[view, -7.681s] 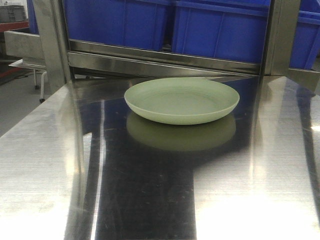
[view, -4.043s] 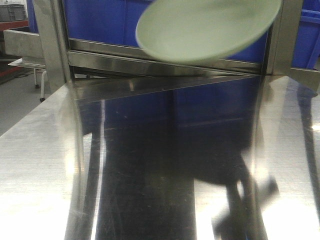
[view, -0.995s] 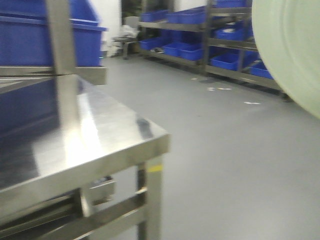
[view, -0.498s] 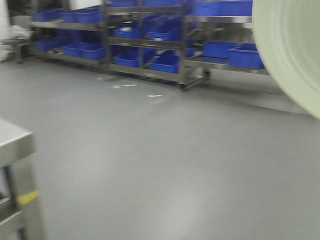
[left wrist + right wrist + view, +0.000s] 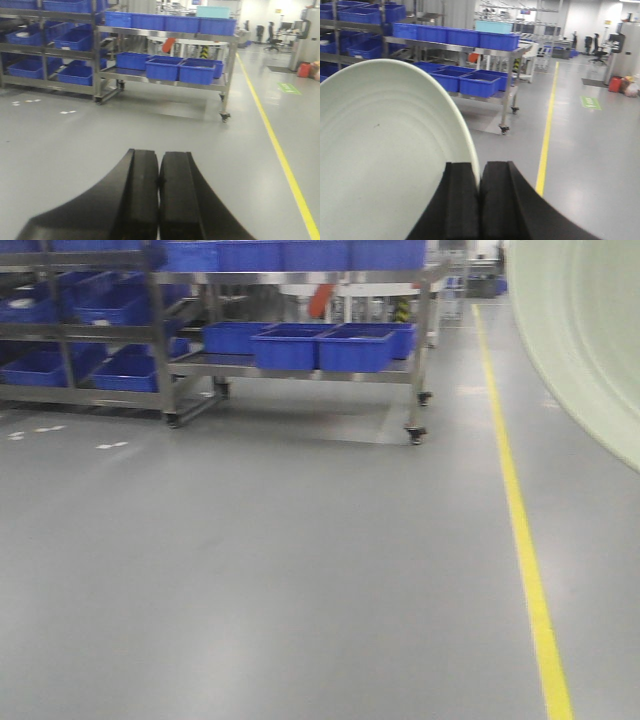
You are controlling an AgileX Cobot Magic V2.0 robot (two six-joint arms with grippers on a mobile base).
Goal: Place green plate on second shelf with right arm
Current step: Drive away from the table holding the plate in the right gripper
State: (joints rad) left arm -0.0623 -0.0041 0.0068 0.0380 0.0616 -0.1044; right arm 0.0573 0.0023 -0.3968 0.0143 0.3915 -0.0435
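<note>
The green plate [image 5: 385,150] stands on edge, filling the left of the right wrist view. My right gripper [image 5: 480,167] is shut on its rim, one finger on each side of it. In the front view the green plate [image 5: 590,340] covers the upper right corner. My left gripper [image 5: 159,155] is shut with nothing in it and hangs over bare grey floor. Steel racks stand across the floor, and I cannot tell which tier is the second shelf.
A wheeled steel rack [image 5: 300,368] holding blue bins [image 5: 355,345] stands ahead across grey floor, with more racks [image 5: 80,340] to the left. A yellow floor line [image 5: 520,530] runs away on the right. Chairs and a cabinet [image 5: 305,35] stand far right.
The front view has swung right, from the steel table corner to open floor and the racks with the yellow line. The plate has been lifted off the table and now shows at the view's right edge.
</note>
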